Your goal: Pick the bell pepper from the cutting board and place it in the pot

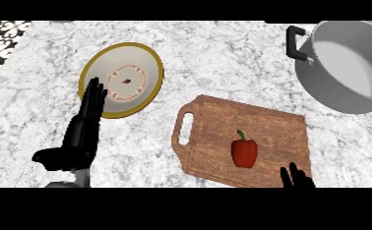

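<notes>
— Pepper (244, 152) lay where in the head view?

— On the board (218, 126), stem away from the robot, long axis running near to far. The right hand (296, 178) showed only fingertips at the lower edge, straight and holding nothing, just right of and nearer than the pepper.

— And the left hand (83, 126)?

— Resting open by the plate (149, 71), well apart. The right was plainly nearer, with the pot (320, 84) far right on the counter (218, 52).

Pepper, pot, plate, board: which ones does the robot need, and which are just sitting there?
Needed: pepper, lying on the board; pot at the far right; right hand, by the board's near edge.

Just there: plate; left hand, open and resting.
</notes>
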Motion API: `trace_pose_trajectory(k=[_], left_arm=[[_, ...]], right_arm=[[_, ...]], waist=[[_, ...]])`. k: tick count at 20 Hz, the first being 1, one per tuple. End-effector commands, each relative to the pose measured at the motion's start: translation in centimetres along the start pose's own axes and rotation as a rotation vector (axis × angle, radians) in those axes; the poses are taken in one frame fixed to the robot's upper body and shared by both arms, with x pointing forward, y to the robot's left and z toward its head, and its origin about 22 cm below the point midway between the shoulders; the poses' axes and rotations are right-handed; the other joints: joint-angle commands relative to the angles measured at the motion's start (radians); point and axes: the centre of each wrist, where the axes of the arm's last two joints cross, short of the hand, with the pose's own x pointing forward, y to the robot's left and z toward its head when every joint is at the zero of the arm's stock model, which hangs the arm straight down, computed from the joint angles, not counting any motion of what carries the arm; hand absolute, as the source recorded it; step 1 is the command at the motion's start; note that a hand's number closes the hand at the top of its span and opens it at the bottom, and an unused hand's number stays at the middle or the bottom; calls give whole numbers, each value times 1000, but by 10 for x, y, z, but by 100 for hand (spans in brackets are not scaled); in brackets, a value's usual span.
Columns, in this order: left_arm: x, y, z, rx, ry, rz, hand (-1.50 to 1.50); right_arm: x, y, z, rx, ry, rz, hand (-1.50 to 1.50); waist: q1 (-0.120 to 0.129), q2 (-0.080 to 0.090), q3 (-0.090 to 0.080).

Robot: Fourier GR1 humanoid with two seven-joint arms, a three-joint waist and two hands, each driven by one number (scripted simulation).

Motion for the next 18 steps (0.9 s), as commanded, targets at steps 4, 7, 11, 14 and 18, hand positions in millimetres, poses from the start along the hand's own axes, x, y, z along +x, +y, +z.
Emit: trace_pose_trajectory(k=[4,7,11,14,18], left_arm=[[-7,-6,6,4,14,3,0],[-17,7,1,15,11,-5,0],[-8,-2,1,6,20,14,0],[0,12,-19,6,7,9,0],[8,4,0,1,4,5,0]], right_arm=[[29,14,-31,96,143,117,-150],[41,33,-37,138,138,84,-150],[31,55,-51,137,139,86,-150],[27,68,-69,135,132,85,-150],[23,75,-61,126,149,95,-150]], waist=[[-4,-5,2],[-8,-7,3],[-10,-8,3],[-9,-7,3],[-8,-9,3]])
